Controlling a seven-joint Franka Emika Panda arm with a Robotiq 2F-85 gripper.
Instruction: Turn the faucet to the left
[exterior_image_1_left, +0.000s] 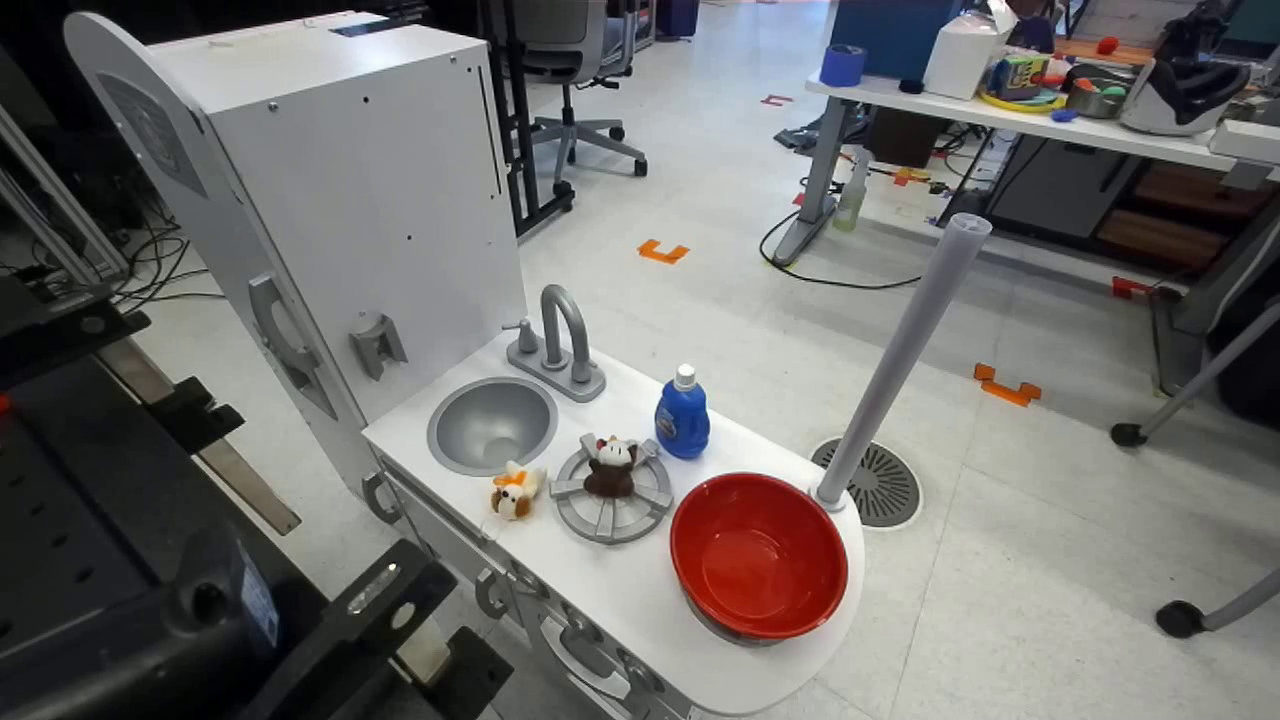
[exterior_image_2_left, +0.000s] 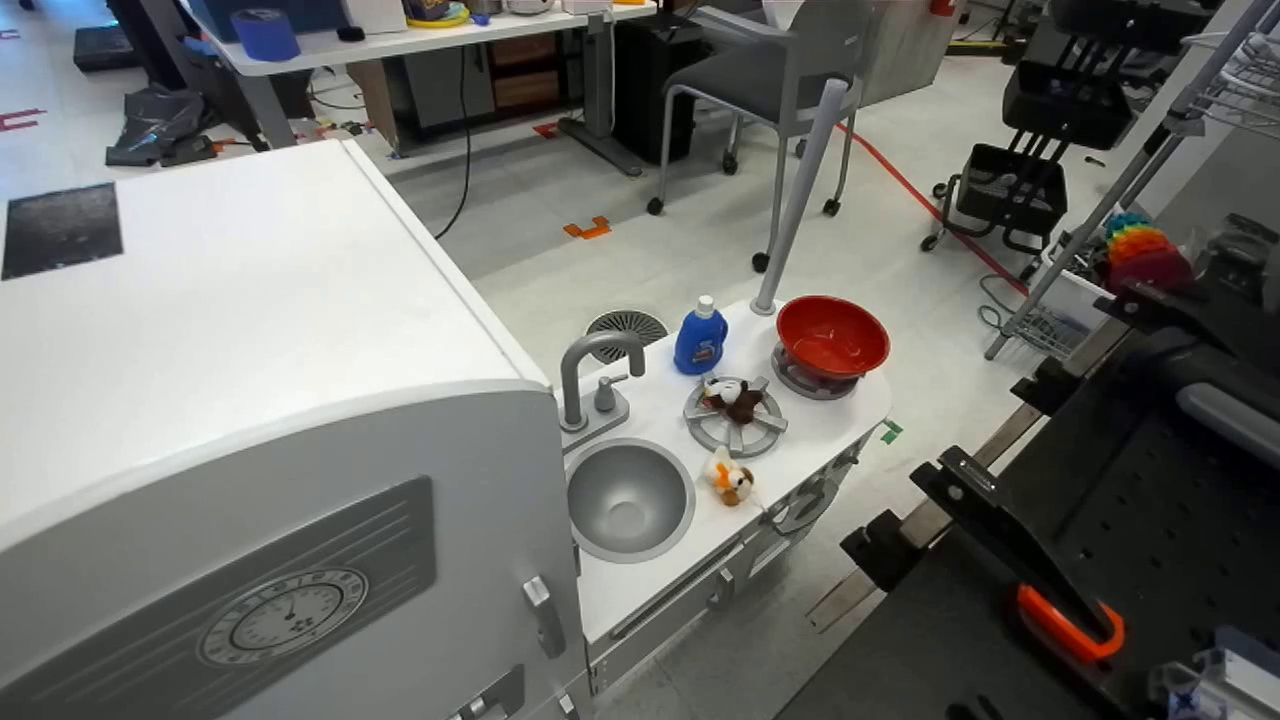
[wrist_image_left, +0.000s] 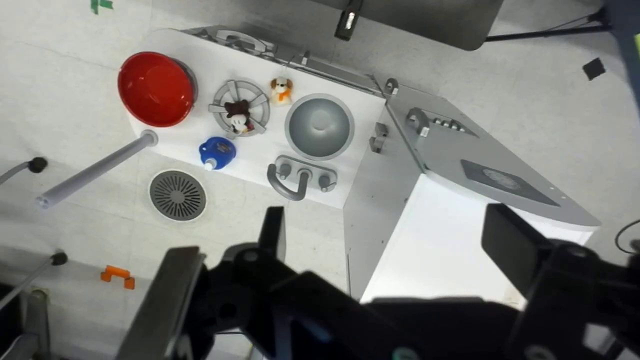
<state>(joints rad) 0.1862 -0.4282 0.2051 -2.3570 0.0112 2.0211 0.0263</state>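
The faucet, a silver-grey tap with an arched spout on a long base with two knobs, stands on the white toy-kitchen counter behind the sink basin. It shows in both exterior views (exterior_image_1_left: 552, 335) (exterior_image_2_left: 571, 388) and in the wrist view (wrist_image_left: 302, 186). Its spout points along the base, toward the blue bottle (exterior_image_1_left: 682, 422), not over the round grey sink basin (exterior_image_1_left: 492, 425). My gripper (wrist_image_left: 384, 225) is open with nothing between its fingers. It is high above the kitchen and apart from the faucet, which lies beyond the left fingertip in the wrist view. Neither exterior view shows the gripper.
A tall white cabinet (exterior_image_1_left: 360, 200) rises beside the sink. A red bowl (exterior_image_1_left: 758, 560) and a tall grey pole (exterior_image_1_left: 905, 350) stand at the counter's far end. A brown plush toy (exterior_image_1_left: 611, 470) lies on the burner, and a dog plush (exterior_image_1_left: 515, 492) lies near the basin.
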